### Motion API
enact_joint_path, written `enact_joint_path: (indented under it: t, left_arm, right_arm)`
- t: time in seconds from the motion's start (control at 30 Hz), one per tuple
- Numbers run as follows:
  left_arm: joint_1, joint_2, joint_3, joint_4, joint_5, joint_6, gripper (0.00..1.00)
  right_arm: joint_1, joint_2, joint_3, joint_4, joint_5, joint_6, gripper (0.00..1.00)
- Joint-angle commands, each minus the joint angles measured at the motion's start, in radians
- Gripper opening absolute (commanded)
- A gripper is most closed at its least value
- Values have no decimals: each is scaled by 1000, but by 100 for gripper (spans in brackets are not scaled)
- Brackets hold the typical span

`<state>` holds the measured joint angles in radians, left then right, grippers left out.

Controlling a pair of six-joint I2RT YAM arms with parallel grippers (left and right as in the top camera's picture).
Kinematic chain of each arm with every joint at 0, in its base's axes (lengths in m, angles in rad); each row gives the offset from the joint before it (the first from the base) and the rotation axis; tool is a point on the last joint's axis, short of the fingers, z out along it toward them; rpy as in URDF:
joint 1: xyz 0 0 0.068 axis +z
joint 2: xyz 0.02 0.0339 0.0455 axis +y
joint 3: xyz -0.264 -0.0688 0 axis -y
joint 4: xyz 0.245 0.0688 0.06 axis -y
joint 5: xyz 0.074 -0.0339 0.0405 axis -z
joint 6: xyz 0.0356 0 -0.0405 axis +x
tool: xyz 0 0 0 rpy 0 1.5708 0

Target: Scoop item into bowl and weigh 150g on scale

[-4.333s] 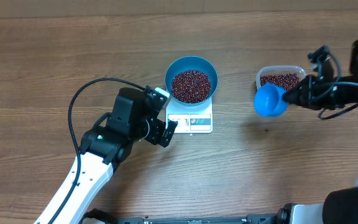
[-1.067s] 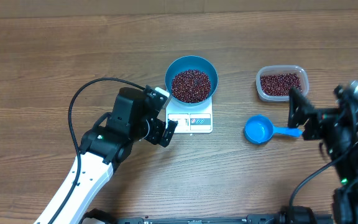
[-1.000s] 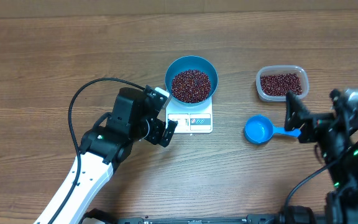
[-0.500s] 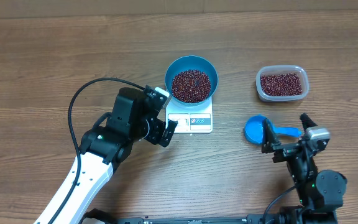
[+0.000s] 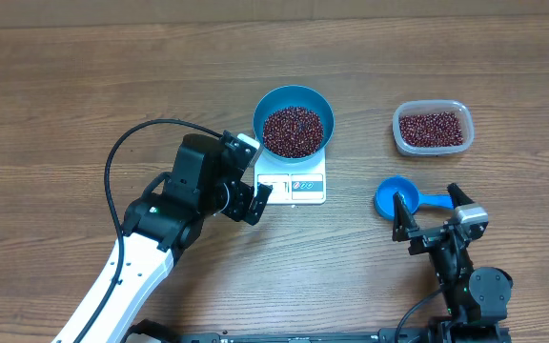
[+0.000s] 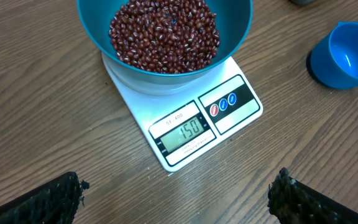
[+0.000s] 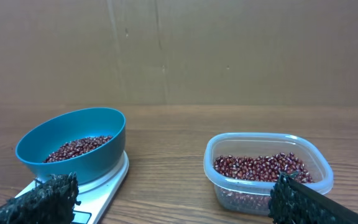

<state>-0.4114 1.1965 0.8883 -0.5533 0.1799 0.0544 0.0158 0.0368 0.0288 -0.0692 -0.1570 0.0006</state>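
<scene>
Though beyond left pincer (image 5: 254, 174), bowl (image 5: 261, 110) atop scale (image 5: 303, 187)

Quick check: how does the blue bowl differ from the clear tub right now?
The bowl is round and opaque blue; the tub is a clear rounded rectangle. The bowl sits on the scale; the tub sits straight on the table. The bowl stands taller than the low tub. Both stand upright and hold red-brown beans.

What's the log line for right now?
beans: in bowl; bowl: on scale; display: 150; scoop: on table; left claw: open; right claw: open
</scene>
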Motion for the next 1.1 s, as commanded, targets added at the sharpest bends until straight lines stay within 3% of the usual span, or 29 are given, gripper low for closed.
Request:
enact_joint_path:
  t: [0.0,1.07]
  left_arm:
    - [3,6,0,0,-4,-10,100]
    - [3,-11,0,-8,-4,-10,100]
  right_arm:
    - [11,-35,-21,0,1,-6,100]
    - [15,-34,-21,1,0,-5,100]
